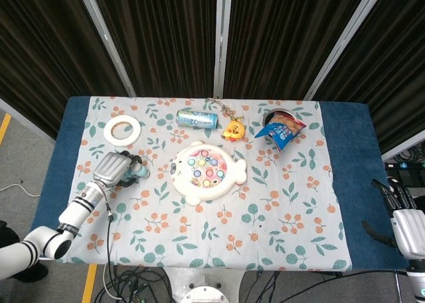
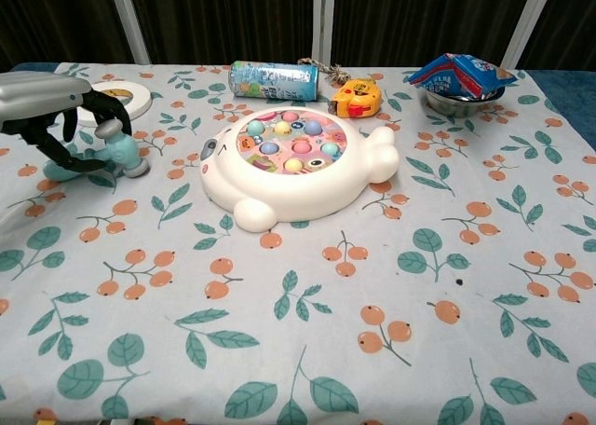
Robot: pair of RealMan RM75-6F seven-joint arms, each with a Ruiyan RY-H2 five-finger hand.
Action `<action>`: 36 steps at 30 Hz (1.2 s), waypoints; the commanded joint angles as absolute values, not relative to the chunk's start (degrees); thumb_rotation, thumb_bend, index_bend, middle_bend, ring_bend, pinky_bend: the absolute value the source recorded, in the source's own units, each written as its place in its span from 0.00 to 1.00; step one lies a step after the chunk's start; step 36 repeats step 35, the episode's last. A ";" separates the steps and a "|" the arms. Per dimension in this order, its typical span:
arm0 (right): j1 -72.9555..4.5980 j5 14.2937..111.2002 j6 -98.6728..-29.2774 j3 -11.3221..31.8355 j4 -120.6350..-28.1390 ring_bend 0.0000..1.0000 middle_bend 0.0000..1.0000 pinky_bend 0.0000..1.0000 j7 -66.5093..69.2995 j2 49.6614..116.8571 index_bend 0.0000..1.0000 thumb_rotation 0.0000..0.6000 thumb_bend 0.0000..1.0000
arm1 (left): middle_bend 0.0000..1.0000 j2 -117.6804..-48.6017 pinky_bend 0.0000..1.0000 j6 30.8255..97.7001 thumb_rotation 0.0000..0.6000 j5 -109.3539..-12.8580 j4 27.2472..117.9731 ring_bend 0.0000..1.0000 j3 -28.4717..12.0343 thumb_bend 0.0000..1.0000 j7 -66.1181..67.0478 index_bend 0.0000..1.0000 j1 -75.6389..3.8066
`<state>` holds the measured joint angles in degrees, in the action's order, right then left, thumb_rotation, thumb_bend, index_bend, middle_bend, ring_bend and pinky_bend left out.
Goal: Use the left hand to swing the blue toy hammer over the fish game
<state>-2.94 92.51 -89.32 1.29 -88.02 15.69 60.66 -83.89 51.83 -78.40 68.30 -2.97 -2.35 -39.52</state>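
The blue toy hammer [image 2: 104,155] sits low over the cloth at the left side, its teal head with a grey end [image 1: 137,172] pointing towards the fish game. My left hand [image 2: 51,103] arches over it, dark fingers curled around the handle, and holds it [image 1: 114,168]. The white fish game [image 1: 207,171] with coloured pegs lies in the table's middle, a short way right of the hammer [image 2: 293,164]. My right hand [image 1: 404,218] hangs off the table's right edge, fingers apart and holding nothing.
A white tape ring [image 1: 121,129] lies behind the left hand. A drink can [image 1: 196,118], a yellow toy [image 1: 233,130] and a bowl with a snack bag [image 1: 282,127] stand along the back. The flowered cloth [image 2: 307,332] covers the front.
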 commanded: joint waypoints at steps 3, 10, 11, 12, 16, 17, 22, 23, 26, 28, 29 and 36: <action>-2.89 92.58 -89.42 1.26 -88.01 0.00 0.18 0.00 15.69 60.67 0.03 1.00 0.14 | 0.32 -83.71 0.34 53.05 0.95 -79.12 68.78 0.16 -3.00 0.29 -2.79 0.22 -38.93; -2.80 92.45 -89.61 1.37 -88.05 0.00 0.18 0.00 15.77 60.46 0.03 1.00 0.14 | 0.16 -80.65 0.14 57.40 0.95 -80.45 73.08 0.01 -3.76 0.29 -7.78 0.13 -36.80; -2.80 92.39 -89.60 1.40 -88.03 0.00 0.18 0.00 15.82 60.38 0.03 1.00 0.14 | 0.16 -79.69 0.12 58.64 0.94 -80.33 74.09 0.01 -4.10 0.29 -8.93 0.13 -36.07; -2.79 92.32 -89.62 1.45 -88.00 0.00 0.18 0.00 15.91 60.28 0.03 1.00 0.14 | 0.15 -78.72 0.10 60.21 0.94 -80.15 74.88 0.01 -4.47 0.29 -9.75 0.13 -35.18; -2.84 91.85 -89.51 1.71 -87.58 0.00 0.18 0.00 16.76 59.73 0.03 1.00 0.14 | 0.15 -75.48 0.06 68.77 0.95 -76.82 76.76 0.01 -6.45 0.26 -10.22 0.12 -29.35; -2.90 91.79 -89.43 1.77 -87.41 0.00 0.18 0.00 16.90 59.70 0.03 1.00 0.14 | 0.15 -75.02 0.06 70.45 0.97 -75.62 77.09 0.01 -6.77 0.26 -9.50 0.13 -27.91; -4.12 92.69 -88.43 1.94 -86.68 0.00 0.18 0.00 18.33 59.71 0.03 1.00 0.15 | 0.16 -72.09 0.06 77.66 1.00 -70.48 80.89 0.01 -5.52 0.26 -1.49 0.15 -20.03; -4.39 93.12 -88.42 1.97 -86.64 0.00 0.18 0.00 18.41 59.79 0.03 1.00 0.15 | 0.16 -71.63 0.06 78.92 1.00 -70.05 82.00 0.01 -5.10 0.26 -0.65 0.16 -18.66; -5.07 94.25 -88.49 2.05 -86.84 0.00 0.18 0.00 17.95 60.07 0.03 1.00 0.15 | 0.15 -70.37 0.06 83.32 1.00 -70.71 85.61 0.01 -3.30 0.26 0.05 0.16 -14.33; -5.37 94.44 -88.36 2.12 -87.25 0.00 0.18 0.00 17.27 60.19 0.03 1.00 0.15 | 0.15 -70.00 0.06 86.59 1.00 -72.41 87.34 0.01 -1.91 0.26 0.55 0.16 -11.70; -5.47 94.39 -88.30 2.19 -87.45 0.00 0.18 0.00 17.03 60.24 0.03 1.00 0.15 | 0.15 -69.95 0.06 87.85 1.00 -73.25 87.93 0.01 -1.35 0.26 0.87 0.16 -10.73; -5.51 93.86 -87.80 2.02 -88.92 0.00 0.18 0.00 15.25 60.60 0.03 1.00 0.14 | 0.16 -69.70 0.06 92.68 1.00 -79.18 91.05 0.01 1.80 0.26 2.67 0.16 -6.67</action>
